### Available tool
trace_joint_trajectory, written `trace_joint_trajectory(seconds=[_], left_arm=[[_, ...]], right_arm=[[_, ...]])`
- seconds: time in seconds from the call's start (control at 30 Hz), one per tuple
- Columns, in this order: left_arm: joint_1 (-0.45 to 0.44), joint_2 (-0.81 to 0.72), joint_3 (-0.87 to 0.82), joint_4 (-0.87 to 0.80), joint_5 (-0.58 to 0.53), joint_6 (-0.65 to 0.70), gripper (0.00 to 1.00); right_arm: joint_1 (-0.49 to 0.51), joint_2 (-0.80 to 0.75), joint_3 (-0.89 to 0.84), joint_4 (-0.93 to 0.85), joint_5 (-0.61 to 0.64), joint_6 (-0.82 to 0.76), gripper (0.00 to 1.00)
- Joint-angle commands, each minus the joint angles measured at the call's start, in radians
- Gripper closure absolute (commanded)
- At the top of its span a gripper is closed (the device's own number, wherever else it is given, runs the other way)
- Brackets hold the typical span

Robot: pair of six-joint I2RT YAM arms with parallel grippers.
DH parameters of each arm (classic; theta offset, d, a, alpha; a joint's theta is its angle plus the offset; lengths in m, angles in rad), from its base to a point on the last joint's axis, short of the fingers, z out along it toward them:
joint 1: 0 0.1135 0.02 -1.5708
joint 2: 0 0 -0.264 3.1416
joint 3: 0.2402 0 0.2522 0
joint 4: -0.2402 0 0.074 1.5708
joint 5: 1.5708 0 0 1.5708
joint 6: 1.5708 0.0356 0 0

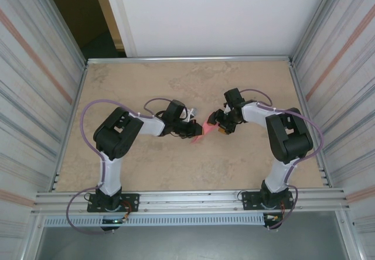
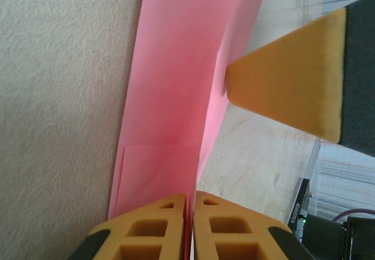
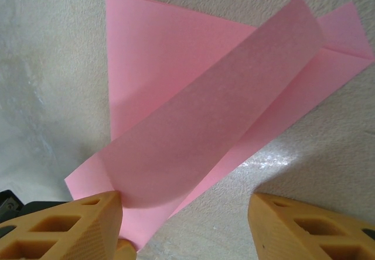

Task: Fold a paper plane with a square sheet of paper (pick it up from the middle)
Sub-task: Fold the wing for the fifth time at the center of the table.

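— How does the left gripper point(image 2: 190, 197) stand?

— Its jaws are pressed together on the near edge of the paper point(image 2: 170, 96), with the thin pink sheet pinched between them.

— And the right gripper point(image 3: 184, 198)?

— It is wide open and holds nothing. One finger point(image 2: 287, 78) has its tip against the raised flap of the paper. The other stands well clear, over bare desk point(image 3: 47, 67).

— Where does the paper lie?

— It lies near the middle of the desk, between the two grippers, which face each other across it. The paper is partly folded. Its lower part lies flat on the desk, and a long flap rises from a crease and leans over it. A small folded-in corner shows just beside the left gripper.
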Motion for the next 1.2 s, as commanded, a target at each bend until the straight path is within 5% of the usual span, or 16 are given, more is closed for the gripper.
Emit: trace_joint_trajectory(seconds=[0.0,0.5,1.17], left_arm=[[0.004,0.02,-0.008,0.0,0.027,-0.004,0.88],[0.008,-0.13,-0.031,-0.082,-0.008,0.078,0.64],[-0.026,-0.09,0.036,-0.282,-0.157,0.245,0.57]], right_arm=[[0.049,0.114,-0.017,0.057,0.087,0.021,0.4],[0.058,0.161,0.011,-0.007,0.146,0.052,0.39],[0.057,0.161,0.017,-0.013,0.144,0.05,0.39]])
